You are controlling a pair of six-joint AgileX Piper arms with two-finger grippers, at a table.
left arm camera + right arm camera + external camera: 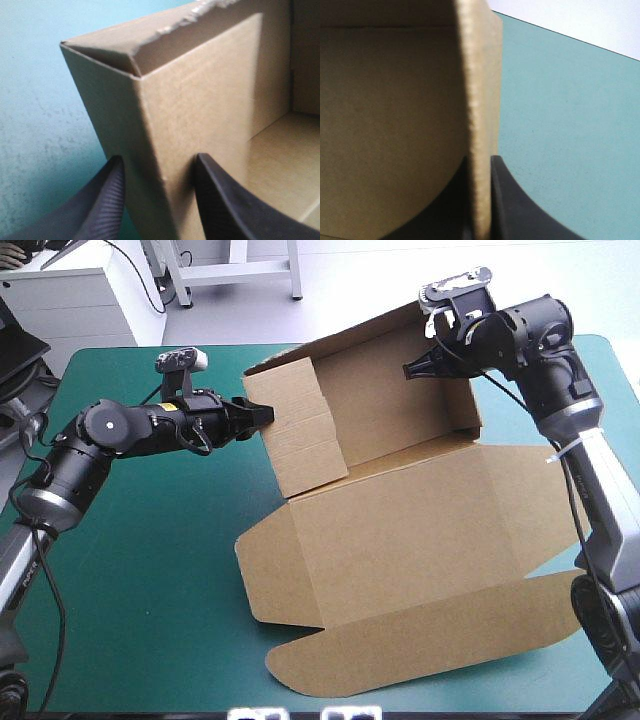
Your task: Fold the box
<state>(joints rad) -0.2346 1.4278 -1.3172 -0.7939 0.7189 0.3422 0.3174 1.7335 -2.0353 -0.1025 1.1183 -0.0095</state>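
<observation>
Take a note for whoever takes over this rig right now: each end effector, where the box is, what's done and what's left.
Left end effector: part open at the box, fingers on either side of the folded edge of its left wall.
Right end effector: shut on the top edge of the right wall.
Box: on the teal-green cover, right of the middle.
Done: back wall, left wall and right wall are raised.
Left: the front panels lie flat on the near side.
</observation>
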